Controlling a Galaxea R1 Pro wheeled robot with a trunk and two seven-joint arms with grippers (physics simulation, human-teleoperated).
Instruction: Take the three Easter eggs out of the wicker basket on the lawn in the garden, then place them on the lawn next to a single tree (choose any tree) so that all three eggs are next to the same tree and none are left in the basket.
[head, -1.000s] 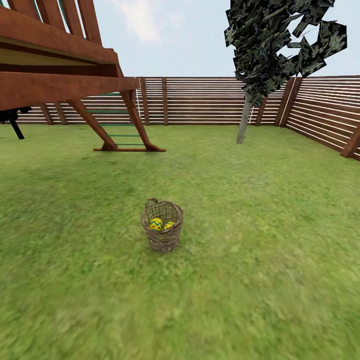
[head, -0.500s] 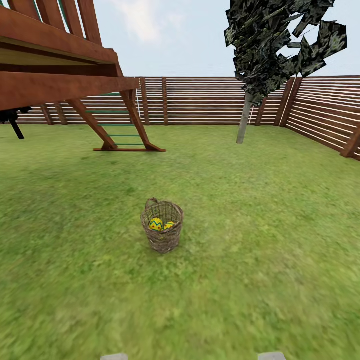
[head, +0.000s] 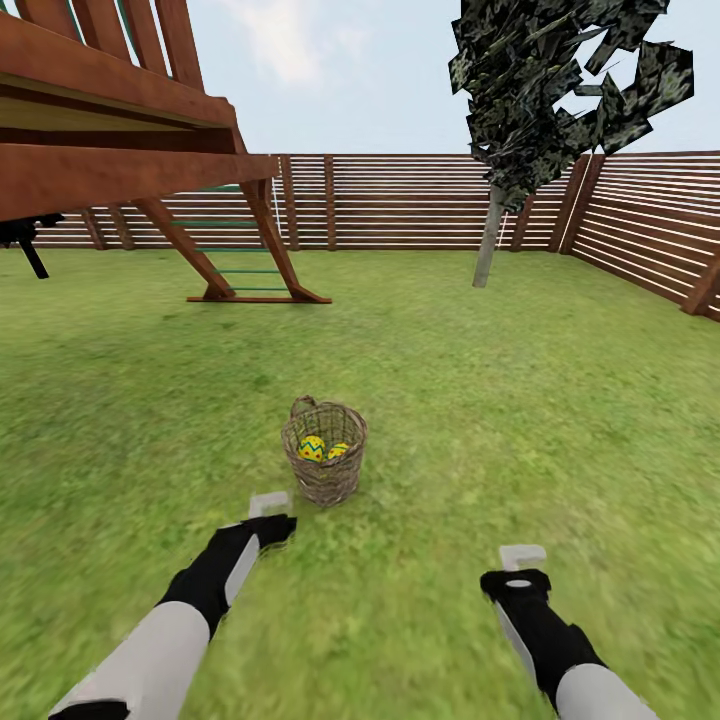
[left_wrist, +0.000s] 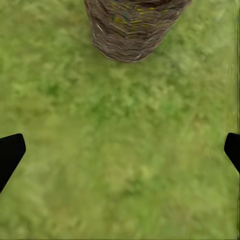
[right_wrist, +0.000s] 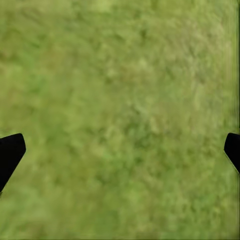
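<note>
1. Two arms now reach into the head view; a second ago neither was in sight, and half a second ago only two pale tips sat at that view's lower edge.
2. Left pincer (head: 270, 503) hangs just short of the wicker basket (head: 325, 452), on the robot's side of it and a little to its left; its black fingertips (left_wrist: 10, 155) stand wide apart with nothing between them.
3. Right pincer (head: 522, 556) hangs farther from the basket, to its right and nearer the robot, jaws likewise spread wide and empty over bare lawn (head: 480, 400).
4. Basket stands upright on the lawn where it stood before, with two Easter eggs (head: 312, 448) visible inside; a third cannot be made out.
5. Beyond the basket, to its right, the tree (head: 489, 235) stands before the fence (head: 400, 200); the wooden play frame (head: 120, 150) rises beyond it to the left, unchanged.
</note>
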